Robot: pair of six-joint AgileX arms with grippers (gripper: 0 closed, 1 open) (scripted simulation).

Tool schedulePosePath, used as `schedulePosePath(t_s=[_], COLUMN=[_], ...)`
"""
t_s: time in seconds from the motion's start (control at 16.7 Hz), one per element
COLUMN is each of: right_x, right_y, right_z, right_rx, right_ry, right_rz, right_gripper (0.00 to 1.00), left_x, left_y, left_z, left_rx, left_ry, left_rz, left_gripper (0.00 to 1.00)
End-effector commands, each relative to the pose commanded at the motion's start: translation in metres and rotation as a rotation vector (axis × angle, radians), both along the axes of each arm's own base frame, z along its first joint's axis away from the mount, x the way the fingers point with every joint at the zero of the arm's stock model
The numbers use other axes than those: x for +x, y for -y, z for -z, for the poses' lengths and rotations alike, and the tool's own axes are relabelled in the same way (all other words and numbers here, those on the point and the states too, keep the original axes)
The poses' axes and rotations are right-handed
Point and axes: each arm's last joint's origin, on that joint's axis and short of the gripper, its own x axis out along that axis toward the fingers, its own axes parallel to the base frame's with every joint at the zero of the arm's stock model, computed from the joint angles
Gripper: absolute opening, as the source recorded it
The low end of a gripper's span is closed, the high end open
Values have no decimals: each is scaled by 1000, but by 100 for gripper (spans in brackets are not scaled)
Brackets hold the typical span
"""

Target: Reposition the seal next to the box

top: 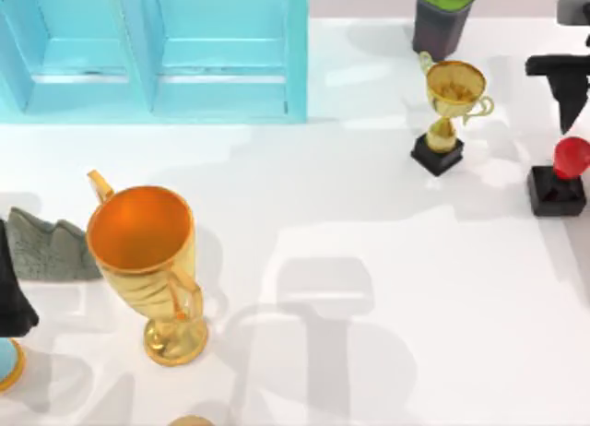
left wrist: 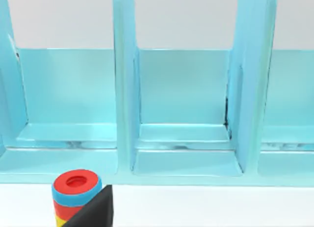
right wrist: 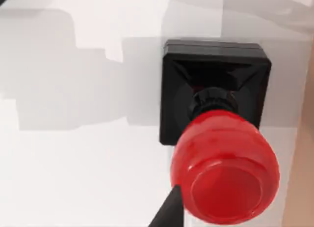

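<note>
Seal point(top: 560, 180) upright on white table point(top: 369, 260) at far right edge, red knob over black square base; close-up in right wrist view point(right wrist: 221, 153). Right gripper point(top: 564, 92) dark, hovering just behind seal, finger tip point(right wrist: 169, 212) beside knob; open or closed cannot tell. Small gold trophy point(top: 449, 112) left of seal, apart. Dark plant pot point(top: 441, 16) behind trophy. Blue box point(top: 157, 53) at rear left, well apart from seal. Large gold trophy point(top: 147, 260) front left, grey rock point(top: 51, 246) beside it. Left arm point(top: 11, 297) parked at left edge.
</note>
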Motion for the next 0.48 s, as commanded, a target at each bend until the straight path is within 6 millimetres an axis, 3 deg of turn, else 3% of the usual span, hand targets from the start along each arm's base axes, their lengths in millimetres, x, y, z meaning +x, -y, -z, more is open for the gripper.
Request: schedulePosePath(t_s=[0.12, 0.48], right_x=[0, 0], right_y=[0, 0], right_z=[0, 0], right_rx=[0, 0], right_ry=[0, 0], right_rz=[0, 0], right_gripper=[98, 100], left_x=[0, 0], left_y=[0, 0], left_z=[0, 0], left_rx=[0, 0], left_ry=[0, 0], left_rz=[0, 0], left_gripper=[100, 100])
